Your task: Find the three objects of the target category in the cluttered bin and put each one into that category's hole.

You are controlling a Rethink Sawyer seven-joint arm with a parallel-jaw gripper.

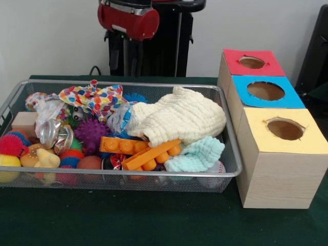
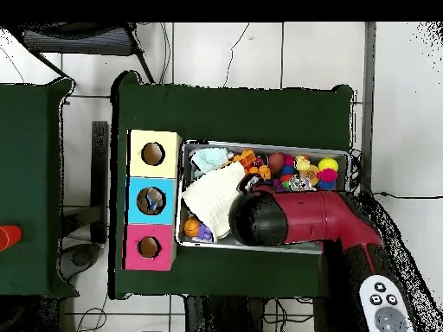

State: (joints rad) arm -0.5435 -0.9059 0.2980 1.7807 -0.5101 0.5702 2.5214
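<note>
The wire-mesh bin (image 1: 154, 86) stands on the green table, full of toys and cloths; it also shows in the overhead view (image 2: 277, 144). One wrinkly see-through plastic piece (image 1: 118, 119) lies mid-bin between the spotted cloth and the cream cloth. A crumpled glinting thing (image 1: 53, 134) lies at the left; I cannot tell whether it is plastic or metal. The blue-topped hole (image 1: 265, 90) is in the middle box to the right of the bin; in the overhead view this hole (image 2: 150, 201) shows something pale inside. The red arm (image 2: 303, 216) reaches over the bin, and the gripper shows.
The red-topped hole (image 1: 251, 62) and the yellow-topped hole (image 1: 285, 129) flank the blue one. A cream cloth (image 1: 179, 115), a mint cloth (image 1: 197, 155), orange bricks (image 1: 143, 151) and a purple spiky ball (image 1: 91, 133) fill the bin.
</note>
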